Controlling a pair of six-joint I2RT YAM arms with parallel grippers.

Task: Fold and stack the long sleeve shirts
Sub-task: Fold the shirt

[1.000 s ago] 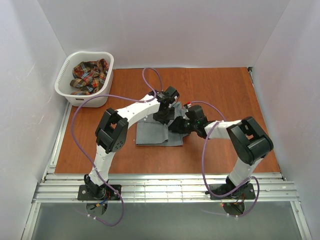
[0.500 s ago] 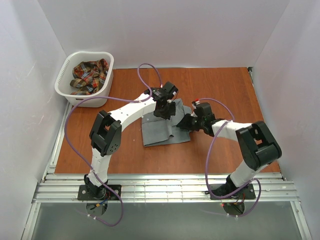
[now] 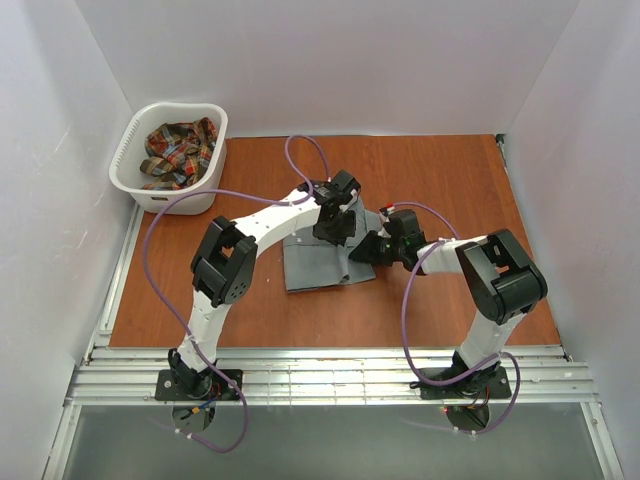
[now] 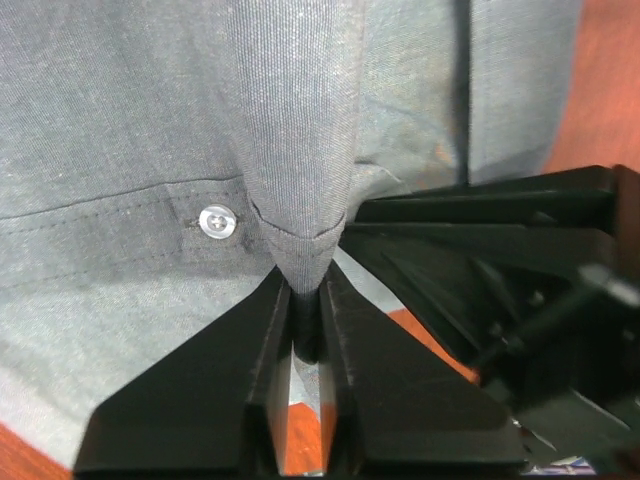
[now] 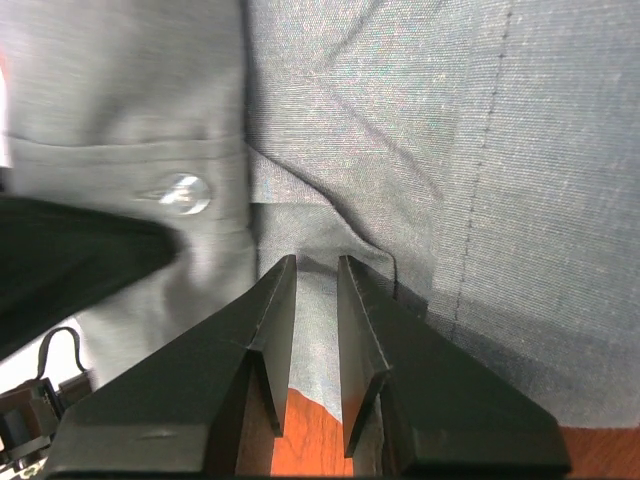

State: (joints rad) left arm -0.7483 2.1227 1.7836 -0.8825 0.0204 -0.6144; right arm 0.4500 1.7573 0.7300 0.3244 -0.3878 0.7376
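The plain grey shirt (image 3: 318,262) lies folded in the middle of the table. My left gripper (image 3: 336,226) is at its middle, shut on a pinched ridge of grey cloth (image 4: 300,150) next to a button; its fingertips (image 4: 275,300) meet round the fold. My right gripper (image 3: 374,248) is at the shirt's right edge, its jaws narrow with the grey cloth (image 5: 420,130) filling the gap between them. The plaid shirt (image 3: 178,150) lies crumpled in the white basket (image 3: 128,175) at the far left. The two grippers are close together.
The basket stands at the table's far left corner. White walls close in the left, back and right sides. Purple cables loop from both arms above the table. Bare wooden table (image 3: 440,180) lies to the right of and behind the shirt.
Both grippers dragged the grey shirt to the right and turned it slightly, then came back a little to the left. Both hold the cloth throughout. The plaid shirt has not moved.
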